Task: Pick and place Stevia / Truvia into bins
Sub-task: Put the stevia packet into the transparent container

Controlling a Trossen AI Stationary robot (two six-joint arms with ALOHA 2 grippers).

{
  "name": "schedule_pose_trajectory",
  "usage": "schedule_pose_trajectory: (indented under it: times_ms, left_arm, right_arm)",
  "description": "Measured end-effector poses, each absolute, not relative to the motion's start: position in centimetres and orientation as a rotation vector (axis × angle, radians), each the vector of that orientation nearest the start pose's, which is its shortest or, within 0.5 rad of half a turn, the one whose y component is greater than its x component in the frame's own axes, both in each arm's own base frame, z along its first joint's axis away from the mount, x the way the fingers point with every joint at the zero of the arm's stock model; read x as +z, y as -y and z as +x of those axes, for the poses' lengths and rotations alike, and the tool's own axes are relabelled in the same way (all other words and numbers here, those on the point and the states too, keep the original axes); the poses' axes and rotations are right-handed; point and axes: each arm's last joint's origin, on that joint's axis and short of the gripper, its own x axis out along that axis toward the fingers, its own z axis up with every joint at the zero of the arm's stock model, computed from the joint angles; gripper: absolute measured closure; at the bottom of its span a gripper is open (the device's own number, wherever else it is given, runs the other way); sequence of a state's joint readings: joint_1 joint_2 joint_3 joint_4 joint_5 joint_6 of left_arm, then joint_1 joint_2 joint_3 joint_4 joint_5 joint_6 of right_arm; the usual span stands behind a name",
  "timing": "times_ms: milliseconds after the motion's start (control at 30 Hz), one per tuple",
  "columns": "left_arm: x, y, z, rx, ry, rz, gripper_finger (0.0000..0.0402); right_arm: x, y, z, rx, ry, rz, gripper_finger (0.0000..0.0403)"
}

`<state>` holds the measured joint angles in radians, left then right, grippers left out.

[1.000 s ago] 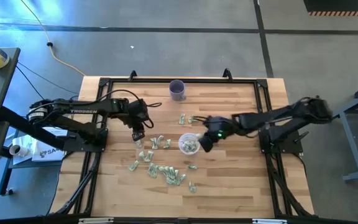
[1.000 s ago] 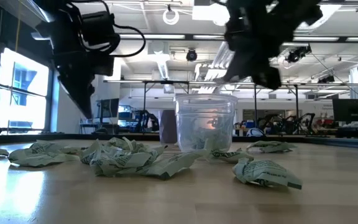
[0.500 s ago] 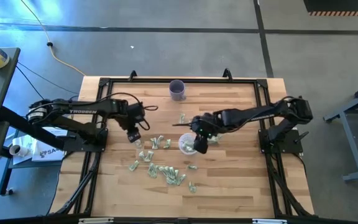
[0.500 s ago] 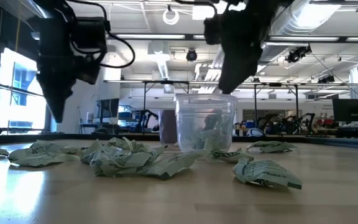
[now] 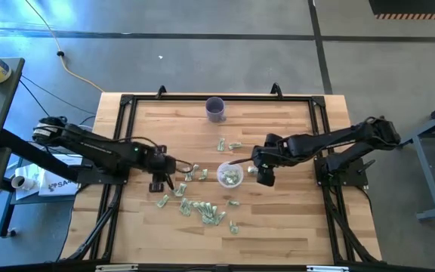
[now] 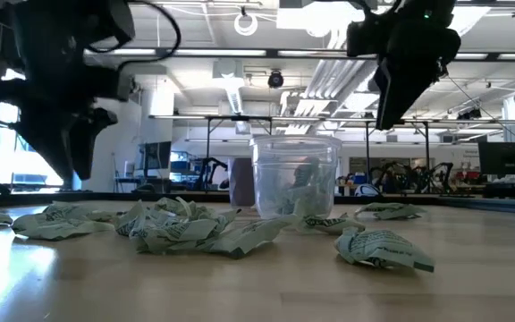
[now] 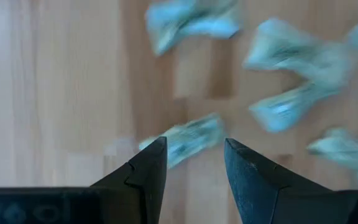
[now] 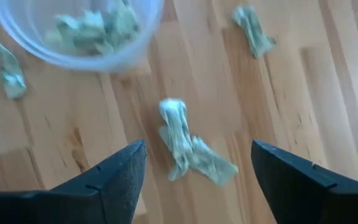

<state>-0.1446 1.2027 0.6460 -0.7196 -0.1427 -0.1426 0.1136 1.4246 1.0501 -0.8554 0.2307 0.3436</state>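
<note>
Your sachets (image 5: pixel 199 207) lie crumpled and scattered on the bench (image 5: pixel 278 227), most in a loose heap toward the front edge, a few beside the clear cup (image 5: pixel 229 175), which already holds several. The purple cup (image 5: pixel 216 109) stands well apart near the far edge.

Your left gripper (image 7: pixel 191 163) hovers low over one sachet (image 7: pixel 188 138) at the heap's edge, fingers apart and empty. Sachets crowd close there, so closing could pinch two at once or merely scrape paper and slip.

Your right gripper (image 8: pixel 194 171) sits just beside the clear cup, fingers spread wide and empty, a twisted sachet (image 8: pixel 185 140) below. Swing toward the cup carelessly and you may knock the light cup over, spilling what it holds.
</note>
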Motion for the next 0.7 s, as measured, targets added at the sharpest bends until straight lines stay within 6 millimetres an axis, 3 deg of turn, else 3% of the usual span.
schedule_pose_trajectory:
  times_ms: [233, 367, 467, 567, 700]
  left_arm:
    - [16.2, 1.0, 20.1, 0.112, -1.346, 0.01, 0.0208]
    - [15.3, -0.6, 20.4, 0.324, -1.399, -0.322, 0.0208]
    - [16.1, -1.6, 20.5, 0.597, -1.373, -0.603, 0.0208]
    - [16.7, -1.5, 20.3, 0.856, -1.326, -0.862, 0.0208]
    - [17.1, -0.3, 20.8, 0.991, -1.207, -1.097, 0.0208]
  right_arm:
    - [24.0, -2.6, 26.0, -0.336, -1.166, 0.111, 0.0121]
    - [24.0, -2.5, 26.0, -0.368, -1.165, 0.138, 0.0121]
    - [24.0, -2.5, 25.9, -0.394, -1.166, 0.158, 0.0121]
    - [24.0, -2.4, 25.8, -0.428, -1.16, 0.151, 0.0121]
    - [24.0, -2.3, 25.8, -0.458, -1.151, 0.125, 0.0121]
